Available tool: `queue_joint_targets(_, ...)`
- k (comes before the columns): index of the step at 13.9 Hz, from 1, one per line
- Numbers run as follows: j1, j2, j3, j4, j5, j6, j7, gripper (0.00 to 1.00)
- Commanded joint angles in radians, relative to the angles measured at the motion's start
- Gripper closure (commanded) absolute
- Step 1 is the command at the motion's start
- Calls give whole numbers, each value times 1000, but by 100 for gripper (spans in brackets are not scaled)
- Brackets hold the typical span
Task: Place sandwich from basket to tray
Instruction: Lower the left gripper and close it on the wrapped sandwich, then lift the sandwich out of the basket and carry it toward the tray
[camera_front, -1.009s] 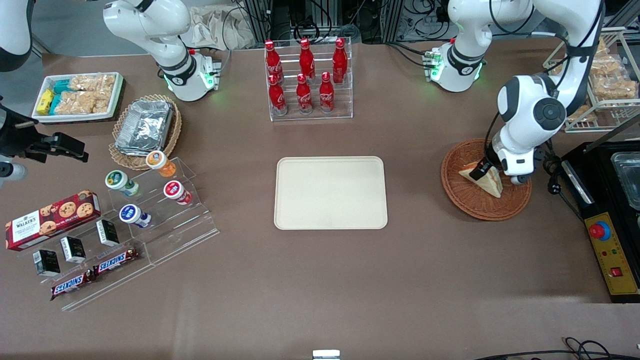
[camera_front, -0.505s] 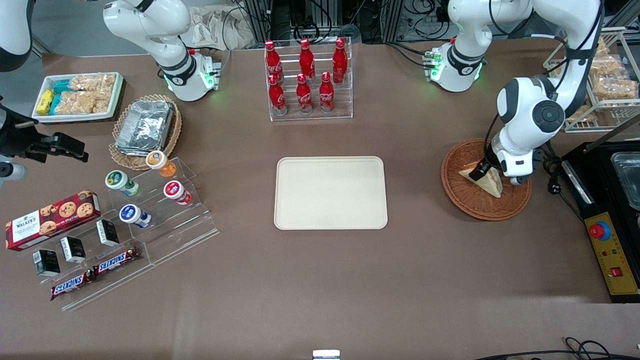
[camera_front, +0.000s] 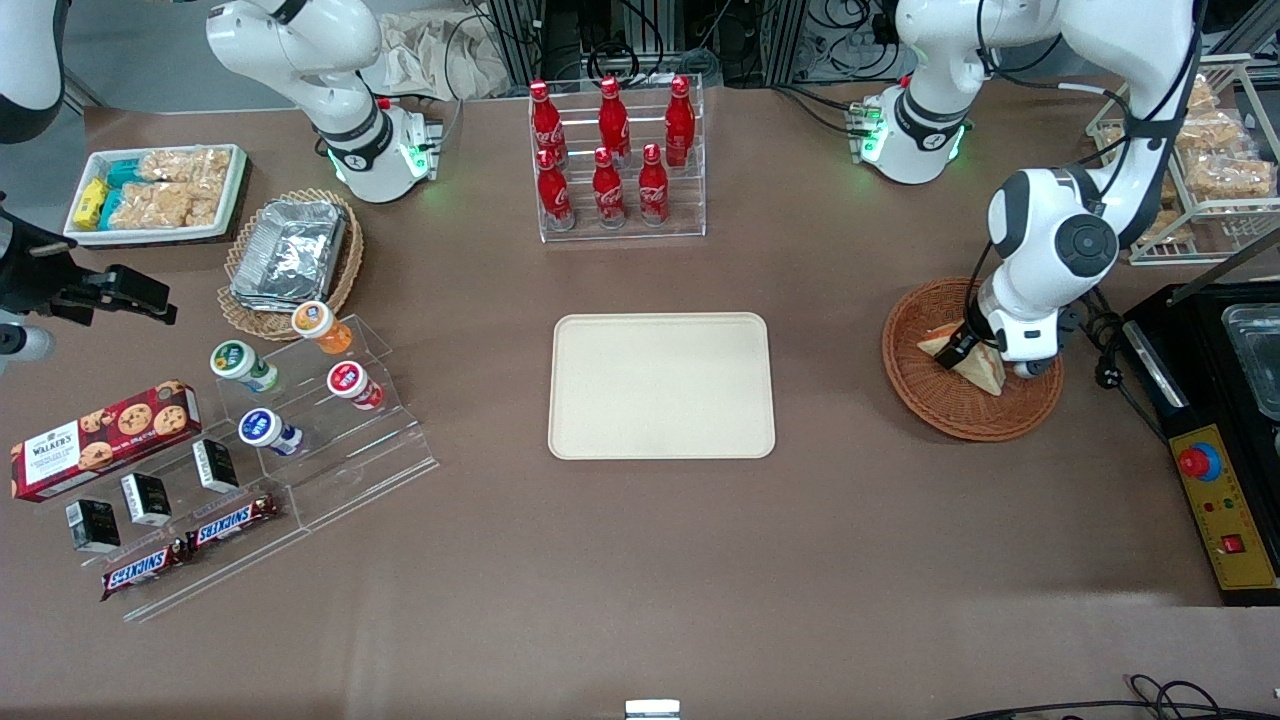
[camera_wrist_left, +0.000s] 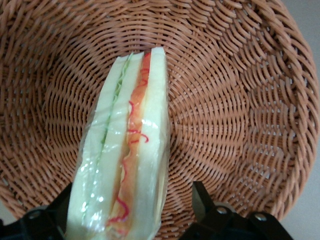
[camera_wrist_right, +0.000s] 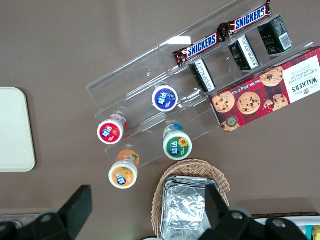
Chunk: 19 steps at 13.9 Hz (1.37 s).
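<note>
The sandwich (camera_front: 985, 371), a wrapped white-bread wedge with a red-orange filling stripe, lies in the reddish-brown wicker basket (camera_front: 950, 415) toward the working arm's end of the table. My left gripper (camera_front: 973, 352) is down in the basket, open, with its black fingers (camera_wrist_left: 201, 200) on either side of the sandwich (camera_wrist_left: 132, 130). One finger is close against the wrap; the other stands apart from it over the weave of the basket (camera_wrist_left: 230, 100). The cream tray (camera_front: 660, 385) lies flat in the middle of the table with nothing on it.
A clear rack of red cola bottles (camera_front: 612, 160) stands farther from the camera than the tray. A black control box with a red button (camera_front: 1215, 480) sits beside the basket. Snack displays (camera_front: 250, 440) and a foil container in a pale basket (camera_front: 290, 255) lie toward the parked arm's end.
The left arm's wrist has shifted slightly down over the sandwich. The sandwich still lies in the basket.
</note>
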Motion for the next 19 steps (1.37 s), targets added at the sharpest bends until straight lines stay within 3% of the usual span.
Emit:
queue_joint_targets(1, 6, 18, 0, -3, 33, 32, -24, 18)
queue_joint_targets(2, 6, 18, 0, -3, 33, 34, -24, 32)
queue_joint_targets(4, 8, 15, 1, -3, 33, 34, -24, 70)
queue_joint_targets(5, 8, 12, 1, 1, 33, 32, -24, 100)
queue_joint_targets(10, -6, -76, -6, 17, 30, -15, -6, 100)
queue_joint_targets(14, -9, -211, -10, 158, 27, -361, 126, 100)
queue_joint_targets(17, -38, -193, -54, 389, 4, -608, 130, 100)
queue_joint_targets(19, -92, -186, -68, 453, -48, -632, 152, 100)
